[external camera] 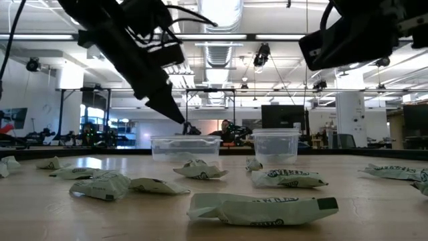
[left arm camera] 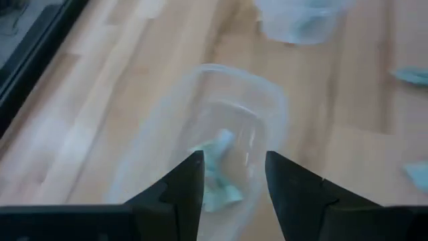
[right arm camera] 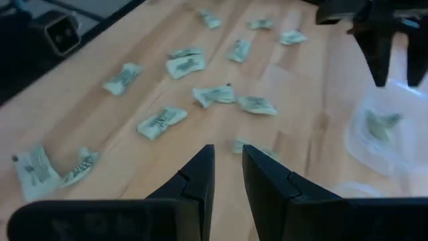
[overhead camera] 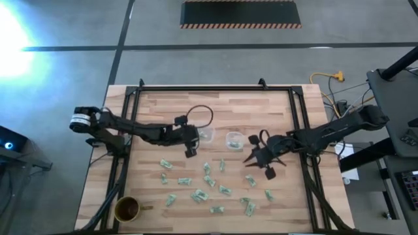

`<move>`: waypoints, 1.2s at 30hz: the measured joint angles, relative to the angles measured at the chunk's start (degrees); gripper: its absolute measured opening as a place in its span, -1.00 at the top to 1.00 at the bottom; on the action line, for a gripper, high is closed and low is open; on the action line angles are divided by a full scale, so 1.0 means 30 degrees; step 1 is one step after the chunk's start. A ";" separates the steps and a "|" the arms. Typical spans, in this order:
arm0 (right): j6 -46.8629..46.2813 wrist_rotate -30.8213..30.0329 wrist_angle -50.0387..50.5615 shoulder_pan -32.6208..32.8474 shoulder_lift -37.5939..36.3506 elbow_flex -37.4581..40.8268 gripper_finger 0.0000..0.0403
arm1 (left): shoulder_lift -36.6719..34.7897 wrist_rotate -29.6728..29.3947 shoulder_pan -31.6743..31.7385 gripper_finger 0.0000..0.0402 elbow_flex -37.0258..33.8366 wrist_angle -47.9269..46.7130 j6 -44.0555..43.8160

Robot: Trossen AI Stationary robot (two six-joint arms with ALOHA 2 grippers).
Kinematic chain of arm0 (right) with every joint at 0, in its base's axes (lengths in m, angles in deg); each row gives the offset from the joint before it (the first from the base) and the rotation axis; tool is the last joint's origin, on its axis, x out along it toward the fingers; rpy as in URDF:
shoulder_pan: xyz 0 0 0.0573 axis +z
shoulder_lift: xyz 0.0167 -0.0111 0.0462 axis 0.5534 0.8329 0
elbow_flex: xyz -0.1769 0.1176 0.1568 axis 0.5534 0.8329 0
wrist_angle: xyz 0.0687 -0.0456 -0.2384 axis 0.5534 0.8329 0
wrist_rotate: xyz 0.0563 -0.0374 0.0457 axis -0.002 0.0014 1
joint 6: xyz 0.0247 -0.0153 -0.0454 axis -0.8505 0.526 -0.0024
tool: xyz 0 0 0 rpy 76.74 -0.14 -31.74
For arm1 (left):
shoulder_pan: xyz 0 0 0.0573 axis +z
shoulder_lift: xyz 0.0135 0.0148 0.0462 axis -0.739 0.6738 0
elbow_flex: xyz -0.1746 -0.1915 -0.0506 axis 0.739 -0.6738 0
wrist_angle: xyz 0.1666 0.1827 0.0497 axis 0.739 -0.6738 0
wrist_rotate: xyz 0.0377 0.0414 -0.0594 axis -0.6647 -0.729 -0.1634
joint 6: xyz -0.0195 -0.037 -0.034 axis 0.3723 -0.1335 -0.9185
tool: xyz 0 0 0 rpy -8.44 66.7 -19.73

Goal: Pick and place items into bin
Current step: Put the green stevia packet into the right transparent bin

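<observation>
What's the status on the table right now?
Left gripper open over clear bin, wrapped piece inside. Right gripper empty, above loose pieces. Nothing blocking.

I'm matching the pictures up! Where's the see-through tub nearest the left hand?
High view: tub, mid-table, left of the pair.
Low view: the left one, mid-picture.
Left wrist view: centre, past the fingers.
Right wrist view: right edge.
Shared landmark: the left hand, close by it.

Two dark jointed arms; left arm (overhead camera: pixel 140 129) with silver-white ring near base, looped black cable; right arm (overhead camera: pixel 326 134) matte black; fingers (left arm camera: pixel 190 184) dark, wedge-shaped.
</observation>
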 joint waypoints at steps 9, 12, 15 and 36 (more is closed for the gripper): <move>0.1636 -0.0003 -0.3449 0.0128 0.5021 -0.0736 0.66 | -0.1782 -0.1370 -0.2806 0.31 0.0455 -0.0241 0.0970; 0.1963 -0.0036 -0.4159 0.0131 0.6486 -0.1390 0.66 | -0.2861 -0.2038 -0.3488 0.31 0.0466 -0.0193 0.1050; 0.2375 -0.0077 -0.4227 0.0135 0.7822 -0.2112 0.61 | -0.3888 -0.2146 -0.4071 0.31 0.0336 -0.0163 0.1358; 0.2934 -0.2671 -0.2132 -0.0048 1.1698 -0.5462 0.19 | -0.4466 -0.3450 -0.5148 0.31 -0.0044 0.0187 0.1497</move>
